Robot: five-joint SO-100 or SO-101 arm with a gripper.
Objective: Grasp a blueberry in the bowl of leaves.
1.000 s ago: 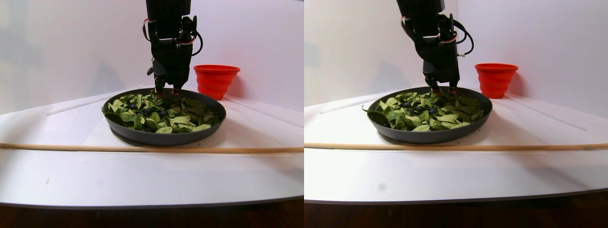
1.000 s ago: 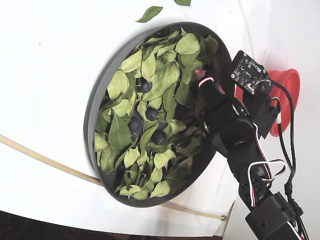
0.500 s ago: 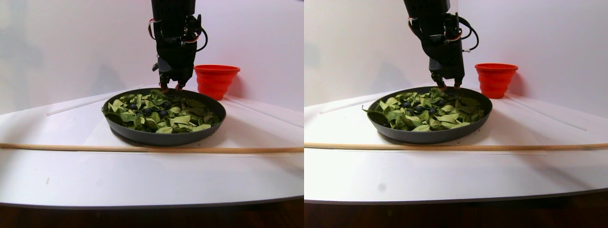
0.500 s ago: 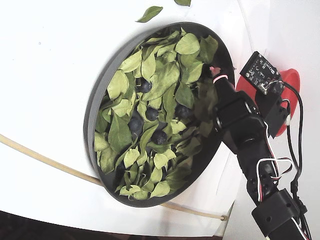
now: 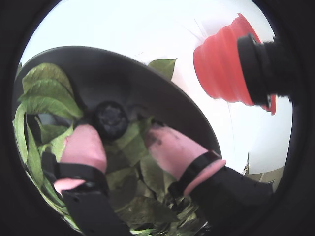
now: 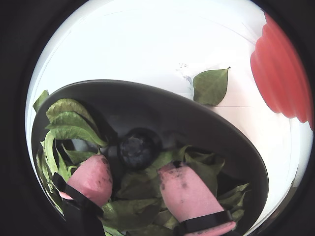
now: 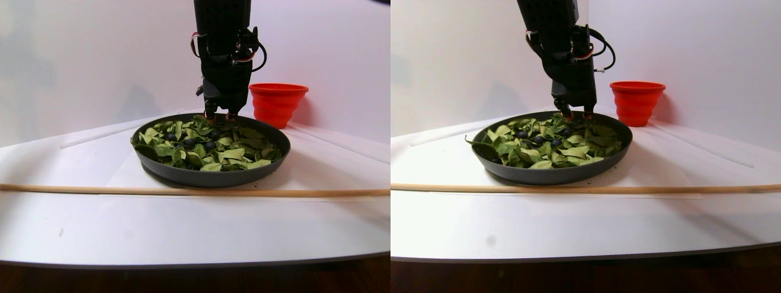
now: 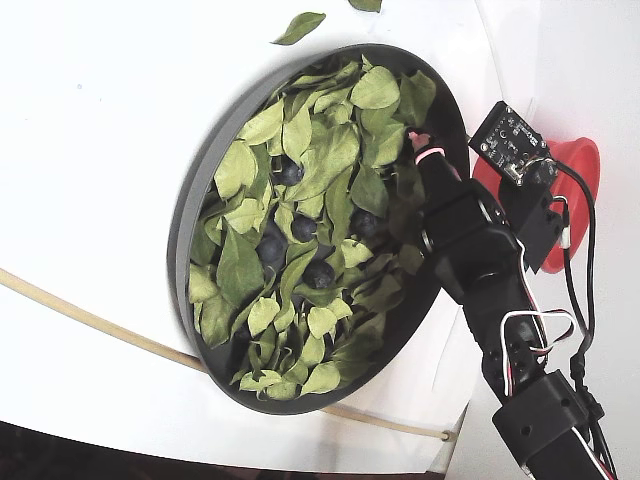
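The dark grey bowl [image 8: 195, 200] holds many green leaves [image 8: 300, 130] and several blueberries [image 8: 303, 228]. In both wrist views my gripper [image 5: 120, 130] is open, with its pink fingertips [image 6: 93, 177] down among the leaves near the bowl's far wall. One dark blueberry [image 5: 110, 118] lies just ahead of the tips, between them and closer to the left finger; it also shows in the other wrist view [image 6: 138, 147]. In the stereo pair view the gripper [image 7: 218, 116] stands upright over the back of the bowl [image 7: 210, 176]. Nothing is held.
A red cup [image 7: 277, 101] stands behind the bowl to the right, also in a wrist view [image 5: 221, 64]. A loose leaf [image 6: 210, 86] lies on the white table beyond the rim. A thin wooden stick [image 7: 183, 191] runs across the table in front of the bowl.
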